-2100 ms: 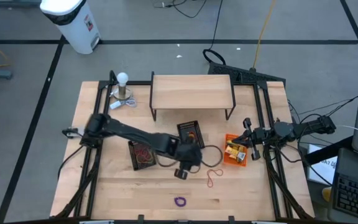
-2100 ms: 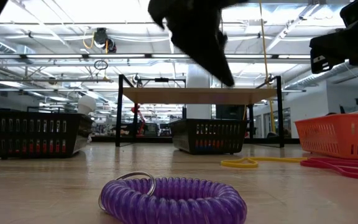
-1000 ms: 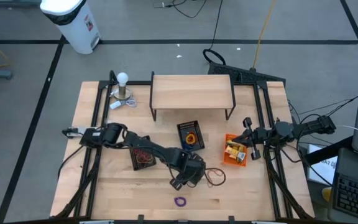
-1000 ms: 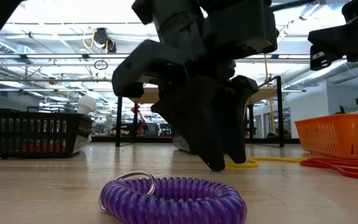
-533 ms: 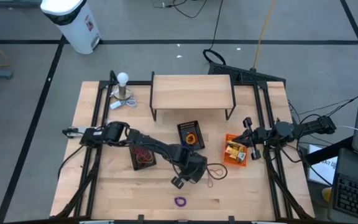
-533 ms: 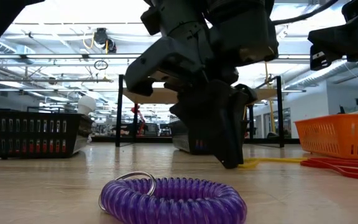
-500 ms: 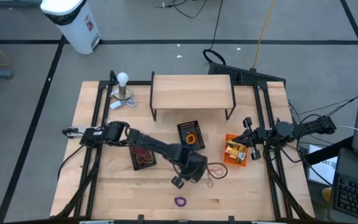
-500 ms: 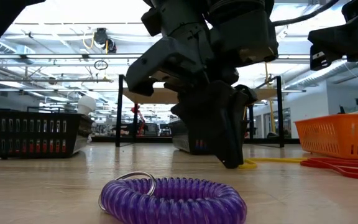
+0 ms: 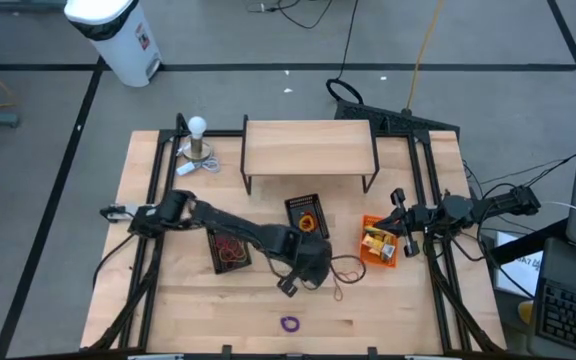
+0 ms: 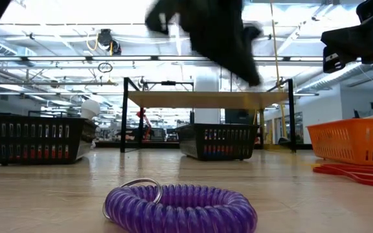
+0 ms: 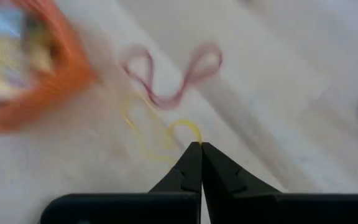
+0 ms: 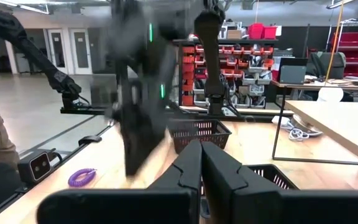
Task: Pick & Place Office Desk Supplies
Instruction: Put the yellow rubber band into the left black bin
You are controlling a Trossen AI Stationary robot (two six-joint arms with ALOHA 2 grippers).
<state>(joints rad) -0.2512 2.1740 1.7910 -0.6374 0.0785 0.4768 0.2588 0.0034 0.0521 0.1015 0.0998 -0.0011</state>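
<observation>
1. Left gripper (image 11: pixel 200 147): fingers pressed together at the tips, pinching the end of a thin yellow elastic loop (image 11: pixel 149 132). The wrist view is smeared; the loop trails from the fingertips toward the orange basket (image 11: pixel 36 74), its far part faint and hard to trace.
2. From above, the left gripper (image 9: pixel 313 268) sits over the table's middle, its body hiding the pinch point. Only thin strands show just beside it.
3. Red elastic loop (image 11: pixel 169 78): twisted into a figure-eight on the wood, just beyond the yellow one, long axis running roughly across the gripper's line of sight. In the low view only its edge (image 10: pixel 351 173) shows, cut off at the frame's side below the orange basket (image 10: pixel 351 141).
4. Purple coil wristband (image 10: pixel 180 208): lies flat near the table's front edge, metal ring at one end; well apart from the left gripper (image 10: pixel 248 61), which is blurred and raised off the table.
5. Right gripper (image 12: pixel 201 149): fingers closed on nothing, held beside the orange basket (image 9: pixel 379 243) at the table's right side.
6. Orange basket's contents: yellowish packets, too blurred to count.
7. Two black baskets (image 9: pixel 230 248) and (image 9: pixel 306 215) lie in front of the wooden shelf (image 9: pixel 308 148).
</observation>
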